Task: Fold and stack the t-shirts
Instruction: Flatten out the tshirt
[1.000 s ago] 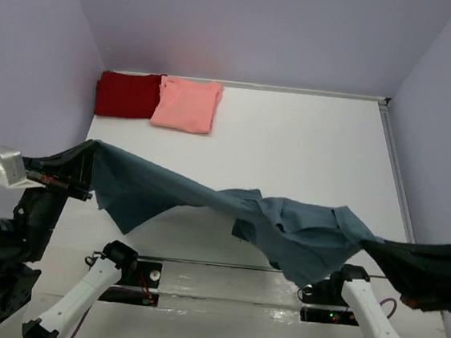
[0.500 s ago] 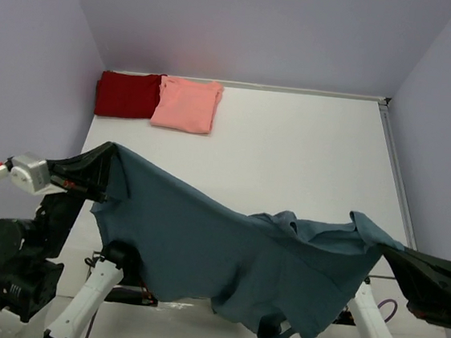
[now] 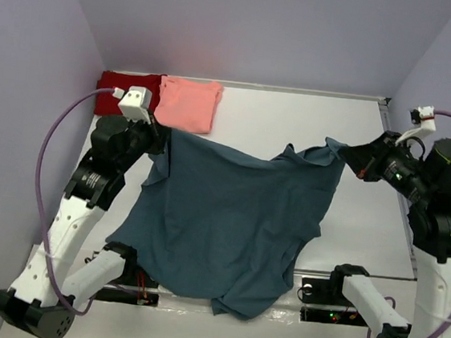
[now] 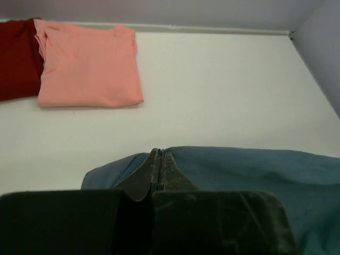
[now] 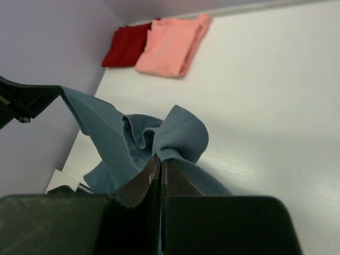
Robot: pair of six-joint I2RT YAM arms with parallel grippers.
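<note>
teal t-shirt [image 3: 228, 218] aloft over white table [image 3: 293, 136]

The teal tee [image 3: 228, 218] hangs spread out in the air, lifted by two upper corners. Its top edge sags between them and bunches at the right corner, and its hem droops low at the near side, perhaps resting there. The red tee [image 4: 16, 58] and pink tee [image 3: 188, 104] lie folded, touching side by side, at the far left.
</note>
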